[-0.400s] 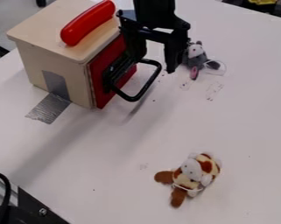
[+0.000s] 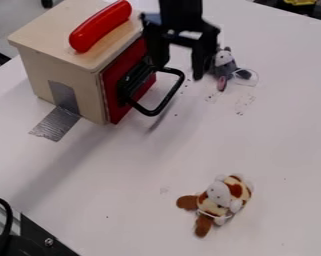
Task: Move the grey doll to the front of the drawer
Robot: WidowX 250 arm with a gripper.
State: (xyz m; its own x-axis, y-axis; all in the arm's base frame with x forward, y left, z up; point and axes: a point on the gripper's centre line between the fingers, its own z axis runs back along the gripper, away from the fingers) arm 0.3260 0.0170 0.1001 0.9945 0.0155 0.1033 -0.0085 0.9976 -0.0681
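Note:
The black gripper (image 2: 180, 70) hangs at the top centre, open, its two fingers spread with nothing visible between them. Its left finger is by the drawer handle and its right finger stands just left of the grey doll. The grey doll (image 2: 225, 64), with a white face and a pink foot, lies on the table at the upper right, partly behind that finger. A wooden box with a red drawer front (image 2: 128, 80) stands at the upper left; the drawer's black loop handle (image 2: 164, 104) sticks out to the right.
A red sausage-shaped object (image 2: 100, 26) rests on top of the box. A brown and white plush toy (image 2: 219, 201) lies on the white table (image 2: 122, 200) at the lower right. Silver tape (image 2: 56, 123) runs from the box to the table. Black equipment sits at the lower left corner.
The gripper has shifted slightly to the right and a little upward, closer to the grey doll. The doll, the box and the other toy have not moved.

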